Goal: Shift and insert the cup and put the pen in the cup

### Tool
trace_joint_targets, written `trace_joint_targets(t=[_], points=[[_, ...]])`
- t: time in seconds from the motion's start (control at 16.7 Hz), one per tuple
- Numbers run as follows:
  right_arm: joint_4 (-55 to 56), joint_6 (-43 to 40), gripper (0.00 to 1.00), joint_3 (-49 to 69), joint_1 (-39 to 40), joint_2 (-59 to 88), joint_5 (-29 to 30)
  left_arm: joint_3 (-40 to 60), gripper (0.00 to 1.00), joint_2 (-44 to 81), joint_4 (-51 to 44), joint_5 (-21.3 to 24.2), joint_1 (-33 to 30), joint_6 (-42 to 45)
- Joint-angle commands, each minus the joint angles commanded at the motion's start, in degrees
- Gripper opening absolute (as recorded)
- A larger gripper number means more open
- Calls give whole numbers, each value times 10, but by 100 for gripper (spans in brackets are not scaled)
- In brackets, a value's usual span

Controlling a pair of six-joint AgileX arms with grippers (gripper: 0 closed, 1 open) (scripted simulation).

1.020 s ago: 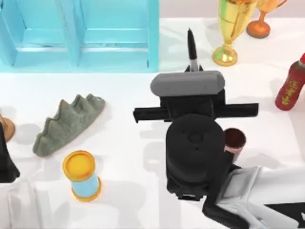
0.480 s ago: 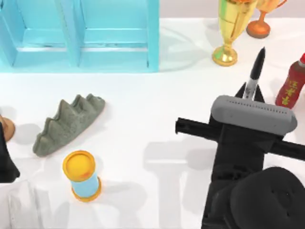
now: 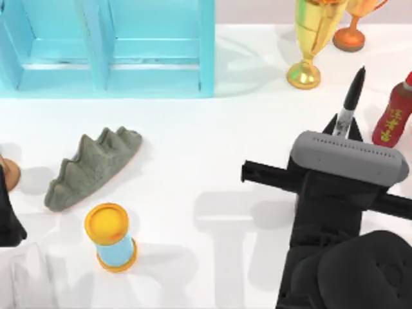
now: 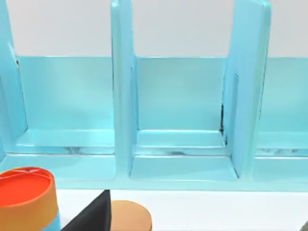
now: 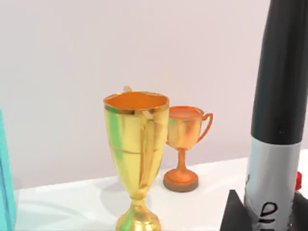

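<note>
blue rack [image 3: 109,58] back left | gold trophy [image 3: 309,38] back right | red bottle [image 3: 394,116] right edge | grey ridged lump [image 3: 90,167] left

Right arm body covers lower right of top view; the right gripper [image 3: 343,126] fingers mostly under its grey housing, grip point on the pen [image 3: 353,96] hidden. Pen's lower end out of sight there; in right wrist view its top and bottom are cut off. Red bottle [image 3: 394,116] clipped by right edge. Gold trophy [image 3: 310,35] and orange trophy [image 3: 353,24] cropped at top. Left arm [image 3: 9,219] cut off at left edge. Blue rack [image 3: 109,45] runs off upper left.
</note>
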Motion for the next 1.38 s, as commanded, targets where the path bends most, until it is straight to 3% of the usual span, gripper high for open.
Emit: trace_joint_targets(t=[1.38], points=[[-139, 148, 0, 1, -81, 5, -79, 0, 100, 0, 0, 0, 0, 0]])
